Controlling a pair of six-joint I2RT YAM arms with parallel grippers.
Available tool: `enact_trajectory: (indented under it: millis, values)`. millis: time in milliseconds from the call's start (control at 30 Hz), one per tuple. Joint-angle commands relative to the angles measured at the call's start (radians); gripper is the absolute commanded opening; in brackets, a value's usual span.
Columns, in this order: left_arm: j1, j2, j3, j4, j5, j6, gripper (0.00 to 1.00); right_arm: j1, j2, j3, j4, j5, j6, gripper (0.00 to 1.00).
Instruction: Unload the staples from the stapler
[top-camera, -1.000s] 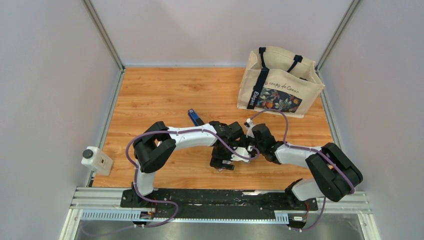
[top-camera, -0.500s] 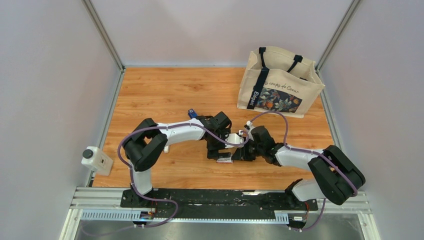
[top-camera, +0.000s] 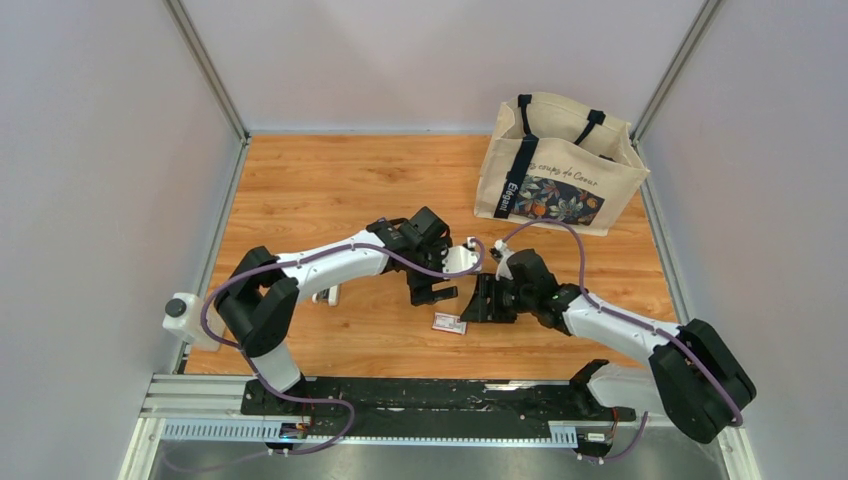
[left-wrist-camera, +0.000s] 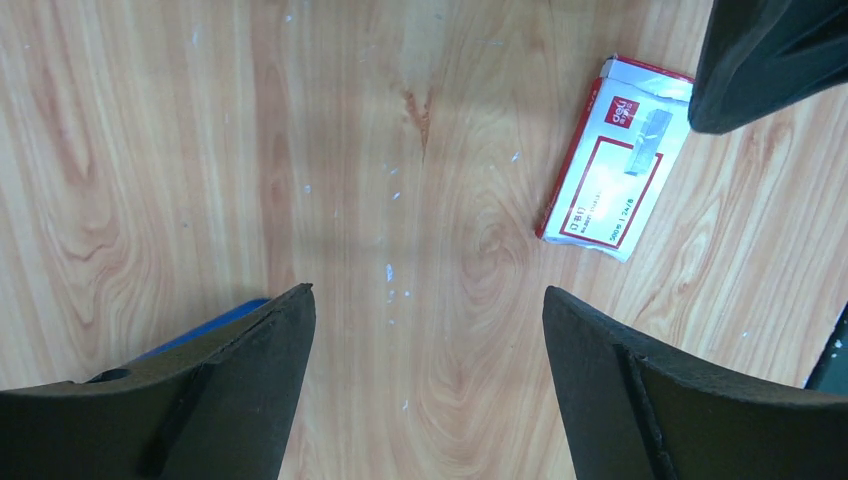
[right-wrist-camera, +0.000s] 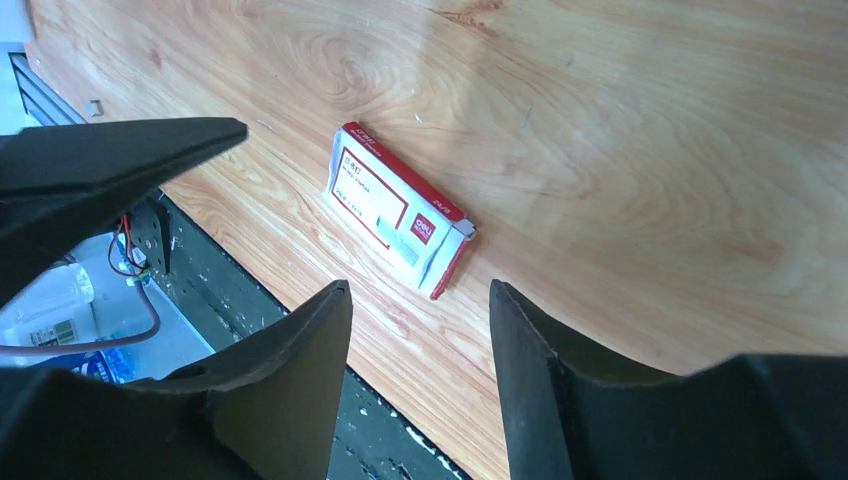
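Only a blue sliver of the stapler (left-wrist-camera: 205, 322) shows, behind my left gripper's left finger; in the top view my left arm covers it. No loose staples are in view. A red-and-white staple box (top-camera: 448, 322) (left-wrist-camera: 612, 160) (right-wrist-camera: 398, 208) lies flat on the wooden table. My left gripper (top-camera: 432, 292) (left-wrist-camera: 425, 292) hangs open above bare wood just beside the box, nothing between its fingers. My right gripper (top-camera: 476, 302) (right-wrist-camera: 418, 287) is open too, close to the box's right side and apart from it.
A beige tote bag (top-camera: 560, 165) stands at the back right. A small white object (top-camera: 325, 295) lies under the left arm's forearm. A white bottle and box (top-camera: 192, 320) sit off the table's left edge. The black rail (top-camera: 440, 395) runs along the near edge.
My right gripper has opened, and the staple box now lies free on the table. My left arm has swung left and back, covering the blue stapler in the top view.
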Motion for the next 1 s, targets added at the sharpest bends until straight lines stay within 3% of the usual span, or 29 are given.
enact_trajectory:
  millis: [0,233,333,433,467,667,967]
  values:
    - [0.018,-0.066,-0.02,-0.026,0.032,-0.031,0.92,-0.021,-0.058,0.029,-0.075,0.021,-0.037,0.57]
    - [0.024,-0.095,0.007,-0.061,0.057,-0.069,0.92,-0.03,-0.121,-0.001,-0.069,0.028,-0.01,0.56]
    - [0.081,-0.123,0.062,-0.11,0.101,-0.116,0.92,-0.03,-0.157,0.04,-0.123,0.095,-0.028,0.57]
    - [0.147,-0.153,0.127,-0.184,0.11,-0.144,0.92,-0.032,-0.172,0.117,-0.215,0.171,-0.072,0.85]
    - [0.181,-0.164,0.138,-0.214,0.115,-0.149,0.92,-0.032,-0.178,0.132,-0.23,0.185,-0.08,1.0]
    - [0.28,-0.294,0.145,-0.291,0.095,-0.175,0.92,-0.032,-0.181,0.249,-0.309,0.258,-0.106,1.0]
    - [0.448,-0.486,0.056,-0.325,0.098,-0.222,0.92,-0.032,-0.14,0.377,-0.364,0.232,-0.118,1.0]
